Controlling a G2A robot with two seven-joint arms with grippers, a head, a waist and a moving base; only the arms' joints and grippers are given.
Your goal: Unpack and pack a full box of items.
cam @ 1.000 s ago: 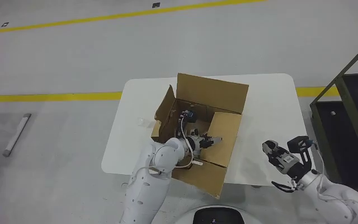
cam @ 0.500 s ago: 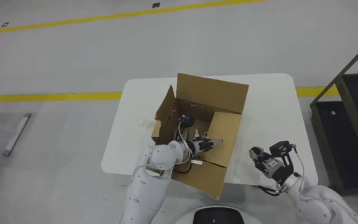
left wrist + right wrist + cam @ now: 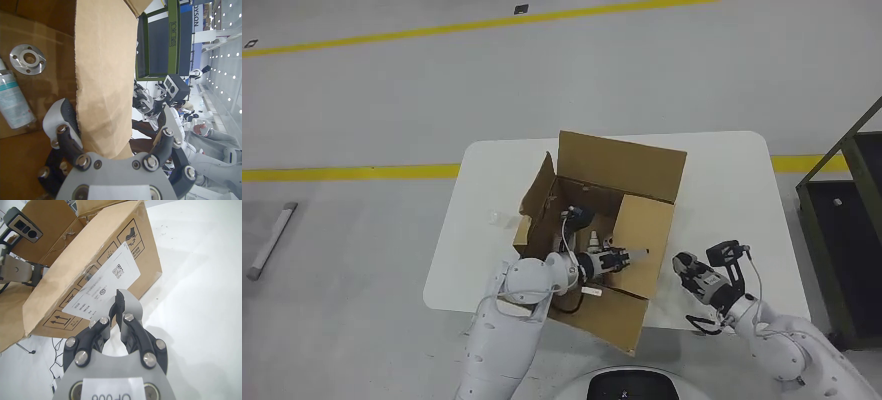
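Note:
An open cardboard box stands in the middle of the white table. My left gripper is open and straddles the box's right-hand flap; one finger lies against its inner face and the other is apart on the outside. On the box floor lie a round metal flange and a clear bottle with a teal label. My right gripper is shut and holds nothing, close to the box's outer side wall with its white label.
A green-framed cart stands past the table's right edge. A small clear object lies on the table left of the box. Bare table spreads to the right of the box around my right gripper.
My right arm has moved left across the table, toward the box's side. My left gripper has shifted right inside the box, onto the right-hand flap.

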